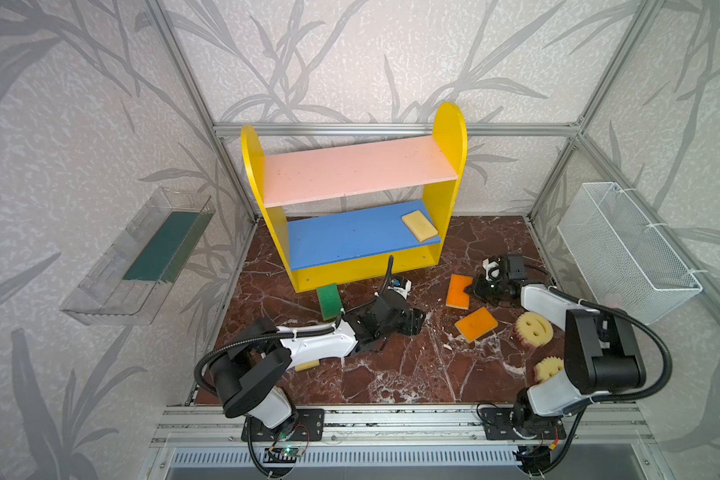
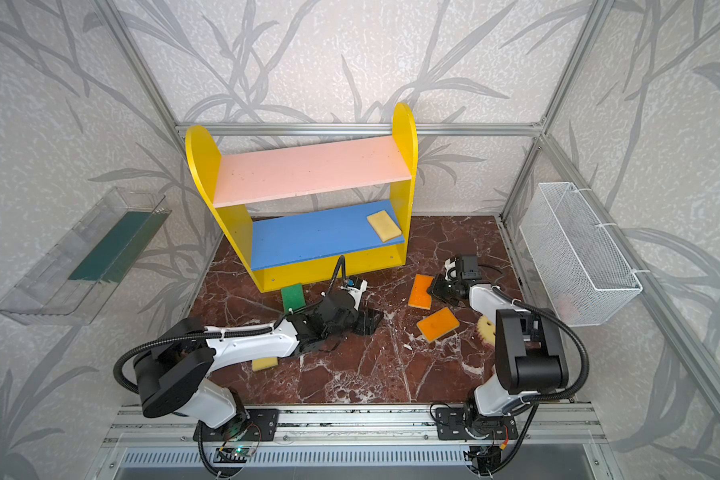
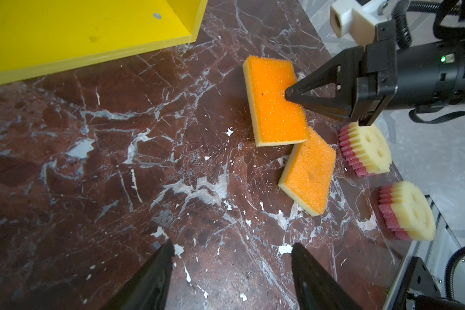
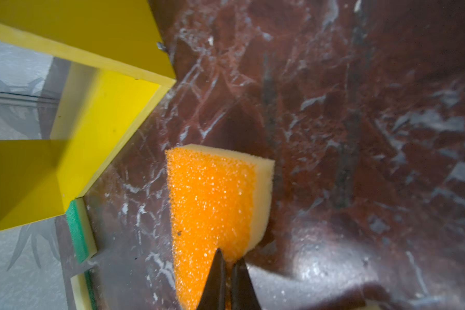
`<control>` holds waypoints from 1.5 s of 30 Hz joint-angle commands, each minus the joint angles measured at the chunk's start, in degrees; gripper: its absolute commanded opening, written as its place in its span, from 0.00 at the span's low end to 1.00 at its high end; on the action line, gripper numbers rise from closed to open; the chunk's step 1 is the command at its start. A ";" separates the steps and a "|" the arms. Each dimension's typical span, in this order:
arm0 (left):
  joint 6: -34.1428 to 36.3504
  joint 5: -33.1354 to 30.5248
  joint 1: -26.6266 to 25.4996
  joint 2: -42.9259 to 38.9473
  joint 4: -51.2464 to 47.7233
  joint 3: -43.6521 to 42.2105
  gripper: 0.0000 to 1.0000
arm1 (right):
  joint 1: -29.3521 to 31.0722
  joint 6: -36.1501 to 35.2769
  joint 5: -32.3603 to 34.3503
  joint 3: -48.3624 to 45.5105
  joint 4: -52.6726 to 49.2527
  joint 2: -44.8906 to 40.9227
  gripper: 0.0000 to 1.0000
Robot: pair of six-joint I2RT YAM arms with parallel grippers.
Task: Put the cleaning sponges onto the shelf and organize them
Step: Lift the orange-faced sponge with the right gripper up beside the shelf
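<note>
So the right gripper (image 3: pixel 287 95) is pinched tight on the long edge of the orange-faced yellow foam sponge (image 3: pixel 273 112), denting it. It looks light and squishy, so I'd bite deeper mid-body or it'll flop. The yellow-sided shelf (image 1: pixel 449 137) stands just beyond it. The left gripper (image 3: pixel 230 249) gapes empty over the dark marble floor (image 3: pixel 118 161).

Robotics lab test cell, dressed up as a corner of a home. An aluminium frame (image 1: pixel 391 129) carries panels of grey leaf-print wallpaper (image 1: pixel 80 104), and the floor (image 1: pixel 391 374) is a sheet with a red-brown marble pattern. Two black-and-white robot arms, the left arm (image 1: pixel 316 345) and the right arm (image 1: pixel 599 353), are bolted to a metal rail (image 1: pixel 391 419) at the front edge, with bare wiring and a lit circuit board (image 1: pixel 285 451) below. Household props stand in the cell — a toy-bright shelf (image 1: pixel 358 170), an orange sponge (image 1: pixel 458 291), a clear wall tray (image 1: pixel 113 299) and a white wire basket (image 1: pixel 624 249).
</note>
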 commanded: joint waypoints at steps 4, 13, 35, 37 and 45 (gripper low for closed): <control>-0.99 7.32 0.31 -3.48 10.33 -2.68 0.77 | 1.72 4.68 -6.27 -6.41 2.57 -10.39 0.03; -7.55 10.53 0.30 -3.07 31.47 -9.75 0.84 | 2.45 20.78 -17.65 -13.26 22.88 -16.53 0.02; -13.62 10.12 3.35 2.15 51.53 -12.82 0.77 | 10.01 33.29 -24.93 -10.76 42.79 -12.45 0.02; -14.05 8.74 3.63 2.26 52.55 -13.13 0.72 | 10.28 33.04 -25.18 -10.67 42.80 -12.23 0.03; -14.23 7.42 4.06 3.01 53.44 -12.65 0.47 | 11.20 31.84 -25.24 -10.44 42.11 -11.97 0.02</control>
